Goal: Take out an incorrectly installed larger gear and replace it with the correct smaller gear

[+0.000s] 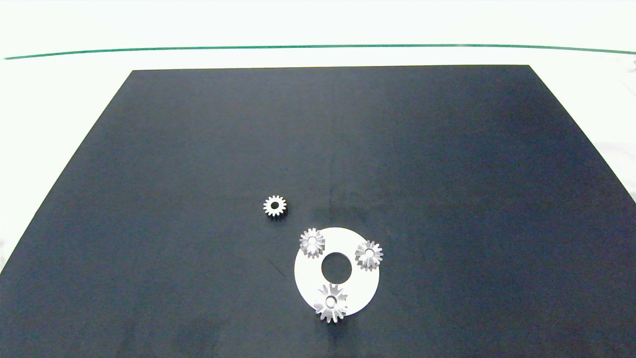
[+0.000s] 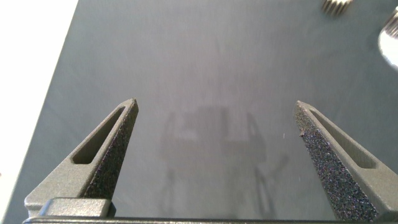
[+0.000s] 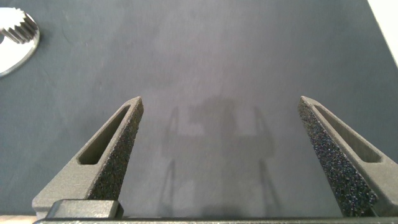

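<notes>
The larger gear, silver with long pointed teeth, sits on the near edge of a white disc that has a round central hole. To the left of the disc and farther back, the smaller gear lies alone on the black mat. Neither arm shows in the head view. My left gripper hangs open over bare mat, with a gear's toothed edge just in view beyond it. Over bare mat too, my right gripper is open, and the disc's rim lies off to one side.
Two small grey gears sit on the disc's far-left and right edges. One gear on the rim shows in the right wrist view. The black mat covers a white table, with a green line along the far side.
</notes>
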Tool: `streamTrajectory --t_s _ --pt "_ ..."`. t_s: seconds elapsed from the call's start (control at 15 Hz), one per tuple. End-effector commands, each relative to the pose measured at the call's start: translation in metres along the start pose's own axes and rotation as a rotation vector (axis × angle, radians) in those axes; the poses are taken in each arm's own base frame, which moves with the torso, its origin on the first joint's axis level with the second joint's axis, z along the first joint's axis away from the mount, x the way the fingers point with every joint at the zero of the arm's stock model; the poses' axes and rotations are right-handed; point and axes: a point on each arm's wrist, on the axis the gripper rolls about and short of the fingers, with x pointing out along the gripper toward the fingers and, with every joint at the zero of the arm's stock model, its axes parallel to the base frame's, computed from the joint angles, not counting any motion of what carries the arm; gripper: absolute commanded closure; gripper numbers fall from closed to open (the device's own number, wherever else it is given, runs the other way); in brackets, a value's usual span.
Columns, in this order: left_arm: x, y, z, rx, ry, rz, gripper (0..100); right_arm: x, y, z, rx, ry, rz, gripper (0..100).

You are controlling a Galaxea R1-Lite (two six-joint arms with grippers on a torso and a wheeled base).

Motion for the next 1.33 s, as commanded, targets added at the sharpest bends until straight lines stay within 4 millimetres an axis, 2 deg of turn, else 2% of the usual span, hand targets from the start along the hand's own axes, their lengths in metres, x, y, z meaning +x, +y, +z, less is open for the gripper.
streamTrajectory --t_s 0.07,0.2,0.27,0.33,0.47,0.6,0.8,1.07,1.2,1.33 --pt "0.029 0.011 0.119 0.053 0.114 -0.011 0 0.000 -0.002 0.066 -0.042 0.081 0.022 0" --pt "0.065 0.017 0.185 0.052 0.153 -0.016 0 0.012 -0.002 0.107 -0.100 0.171 0.134 0" --pt "0.078 0.019 0.205 0.052 0.190 -0.018 0 0.025 -0.001 0.121 -0.114 0.210 0.194 0" --pt "0.084 0.020 0.219 0.059 0.240 -0.017 0 0.042 0.001 0.136 -0.123 0.245 0.241 0" --pt "0.082 0.022 0.229 0.079 0.345 -0.002 0 0.077 0.009 0.166 -0.148 0.286 0.350 0" --pt "0.087 0.024 0.236 0.073 0.434 0.015 0 0.112 0.030 0.183 -0.188 0.335 0.488 0" --pt "0.078 0.026 0.245 0.063 0.407 0.056 0 0.152 0.087 0.183 -0.311 0.433 0.643 0" --pt "0.059 0.025 0.254 0.063 0.329 0.069 0 0.181 0.152 0.167 -0.426 0.530 0.732 0" --pt "0.056 0.025 0.254 0.062 0.324 0.078 0 0.189 0.181 0.161 -0.468 0.555 0.770 0" --pt "0.053 0.026 0.255 0.060 0.313 0.102 0 0.185 0.204 0.159 -0.512 0.551 0.799 0"
